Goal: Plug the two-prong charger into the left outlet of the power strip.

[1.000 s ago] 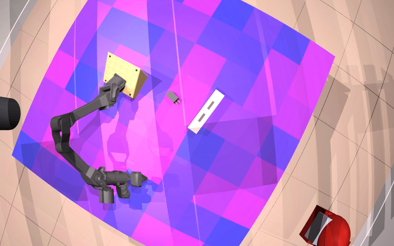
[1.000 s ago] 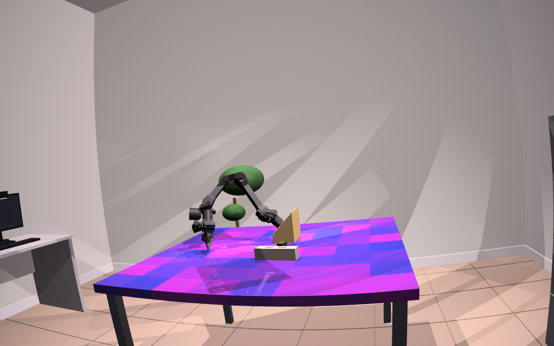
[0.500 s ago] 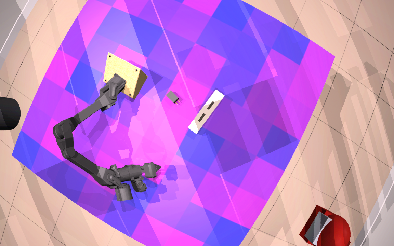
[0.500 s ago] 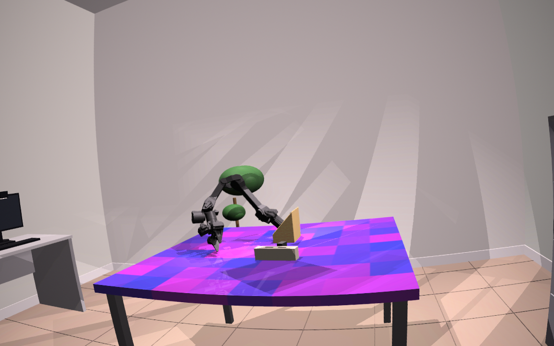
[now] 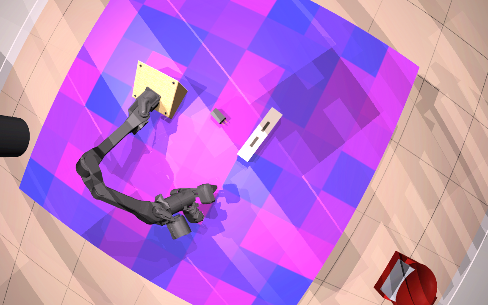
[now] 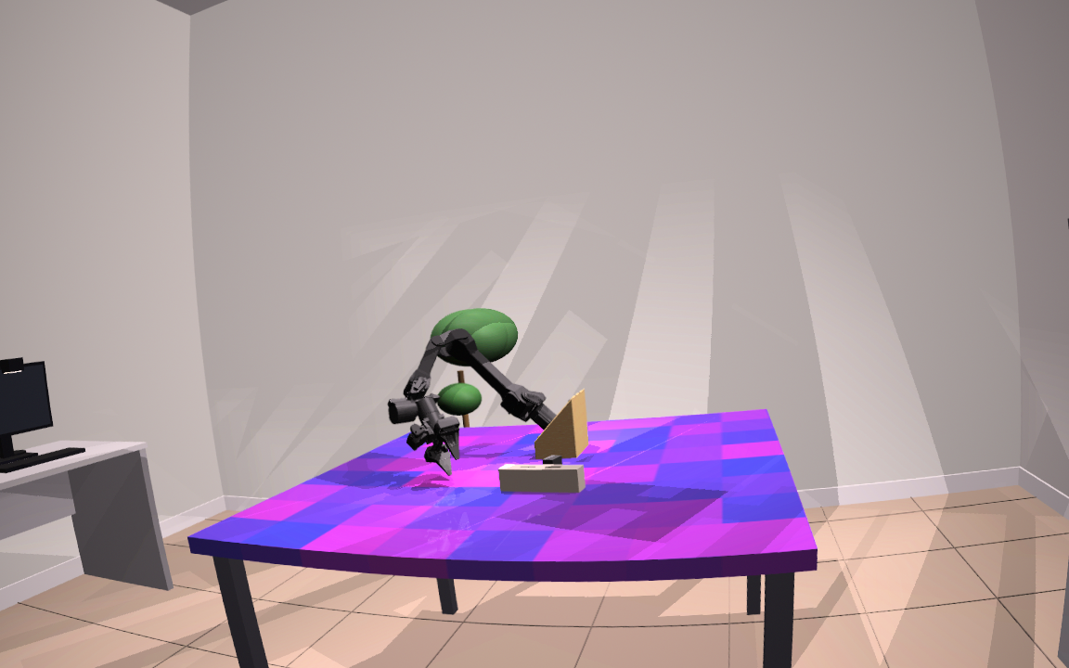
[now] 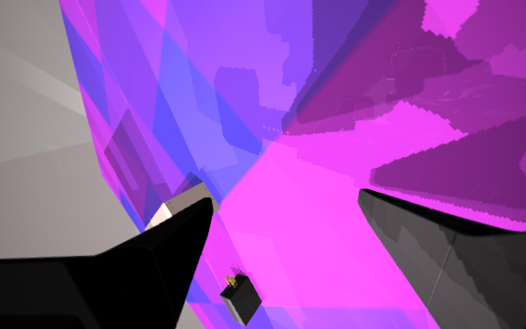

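Note:
The grey two-prong charger (image 5: pixel 217 115) (image 6: pixel 552 459) (image 7: pixel 246 299) lies on the table between the mount and the power strip, its brass prongs facing the strip's side. The white power strip (image 5: pixel 244 154) (image 6: pixel 540 479) has two dark outlet slots on top, both uncovered. In the wrist view the strip (image 7: pixel 193 196) is partly hidden behind one finger. My gripper (image 6: pixel 453 467) (image 7: pixel 285 199) is open and empty, low over the table and well away from both. In the wrist view the charger lies below the gap between the fingertips, towards the left finger.
The arm's base sits on a wooden wedge mount (image 5: pixel 154 77) (image 6: pixel 578 428), near the charger. The arm bends round one side of the patterned table (image 5: pixel 295 235) (image 6: pixel 605 532). A dark planter (image 5: pixel 12 136) and a red chair-like object (image 5: pixel 420 282) stand off the table.

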Controlling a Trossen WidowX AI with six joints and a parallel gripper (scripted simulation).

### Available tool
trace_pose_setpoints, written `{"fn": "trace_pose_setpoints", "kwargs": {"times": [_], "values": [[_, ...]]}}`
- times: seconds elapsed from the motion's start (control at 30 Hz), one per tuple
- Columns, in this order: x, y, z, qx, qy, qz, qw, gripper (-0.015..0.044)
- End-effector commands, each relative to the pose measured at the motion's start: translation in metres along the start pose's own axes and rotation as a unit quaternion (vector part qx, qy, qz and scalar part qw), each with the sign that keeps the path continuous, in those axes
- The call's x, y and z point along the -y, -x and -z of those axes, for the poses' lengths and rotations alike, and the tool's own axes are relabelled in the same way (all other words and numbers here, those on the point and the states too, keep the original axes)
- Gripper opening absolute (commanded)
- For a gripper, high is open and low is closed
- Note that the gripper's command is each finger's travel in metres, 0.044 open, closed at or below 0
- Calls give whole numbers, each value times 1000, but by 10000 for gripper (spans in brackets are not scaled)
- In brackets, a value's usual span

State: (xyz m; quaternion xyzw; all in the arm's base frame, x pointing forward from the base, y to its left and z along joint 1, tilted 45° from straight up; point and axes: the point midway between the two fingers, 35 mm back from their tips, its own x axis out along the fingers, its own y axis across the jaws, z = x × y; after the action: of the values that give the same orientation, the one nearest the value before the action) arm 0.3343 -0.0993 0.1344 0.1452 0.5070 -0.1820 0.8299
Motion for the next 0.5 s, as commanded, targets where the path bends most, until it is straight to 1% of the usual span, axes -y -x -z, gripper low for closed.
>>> {"fn": "trace_pose_setpoints", "kwargs": {"times": [0.0, 0.47], "values": [[-13, -10, 13, -26, 1, 10, 1000, 440], [-44, -35, 52, -89, 16, 53, 995, 440]]}}
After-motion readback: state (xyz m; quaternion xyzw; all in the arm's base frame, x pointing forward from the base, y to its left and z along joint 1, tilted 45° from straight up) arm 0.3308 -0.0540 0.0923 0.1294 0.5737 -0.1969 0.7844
